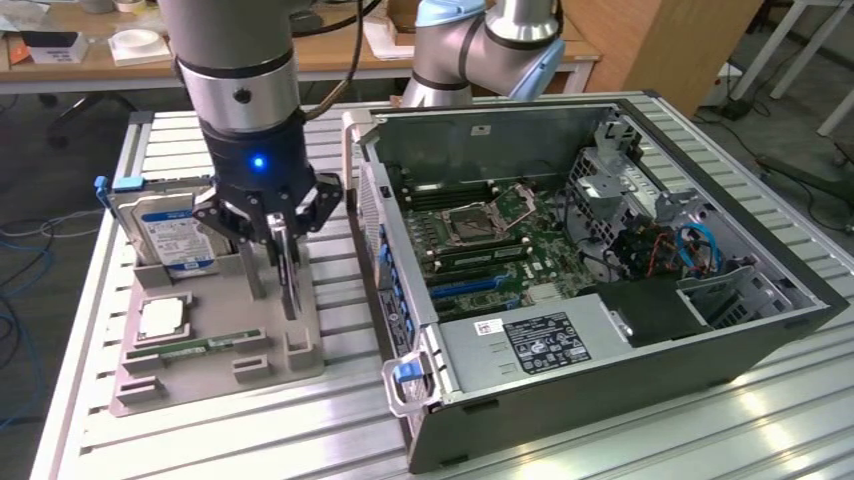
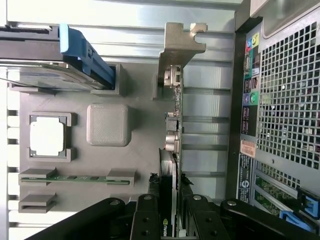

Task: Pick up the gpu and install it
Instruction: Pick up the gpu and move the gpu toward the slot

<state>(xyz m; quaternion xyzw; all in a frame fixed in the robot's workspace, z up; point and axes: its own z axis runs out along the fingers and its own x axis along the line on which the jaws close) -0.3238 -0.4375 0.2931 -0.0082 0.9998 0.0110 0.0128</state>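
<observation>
Because the gpu (image 1: pixel 286 285) had stood on edge in a slot of the grey holder (image 1: pixel 200 375), the gripper (image 1: pixel 280 242) met it from above, apparently clamped across its thin board, just beside the open computer case (image 1: pixel 747 250).

Wooden desk (image 1: pixel 134 72) behind — grey floor (image 1: pixel 747 140) strewn with loose cables (image 1: pixel 27 235).

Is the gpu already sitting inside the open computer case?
No, the gpu is held just above the gray holder beside the computer case, with the gripper at its top.
</observation>
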